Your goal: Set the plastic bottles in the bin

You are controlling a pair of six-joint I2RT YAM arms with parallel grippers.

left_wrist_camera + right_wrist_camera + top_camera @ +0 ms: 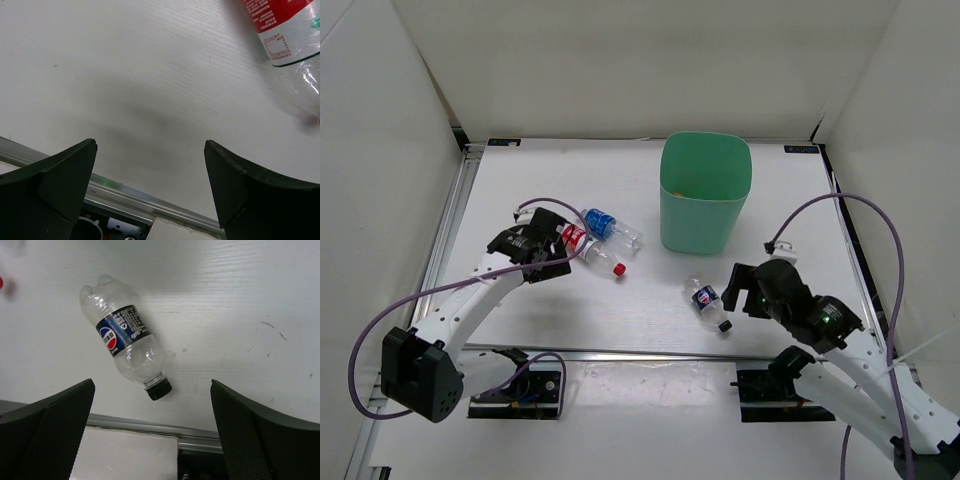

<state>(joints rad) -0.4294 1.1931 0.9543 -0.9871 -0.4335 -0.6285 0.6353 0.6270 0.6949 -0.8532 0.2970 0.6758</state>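
Observation:
The mint-green bin (706,215) stands upright at the back, right of centre. A clear bottle with a red label and red cap (592,252) lies beside a clear blue-label bottle (610,228), left of the bin. My left gripper (556,258) is open and empty just left of the red-label bottle, whose label shows at the upper right of the left wrist view (280,30). A clear bottle with a dark label and black cap (709,304) lies in front of the bin. My right gripper (736,290) is open and empty just right of it, with its cap (159,389) near my jaws. The orange bottle cannot be made out.
White walls close the table on the left, back and right. A metal rail (650,353) runs along the front edge ahead of the arm bases. Purple cables loop off both arms, the right one (865,205) arching near the bin's right side.

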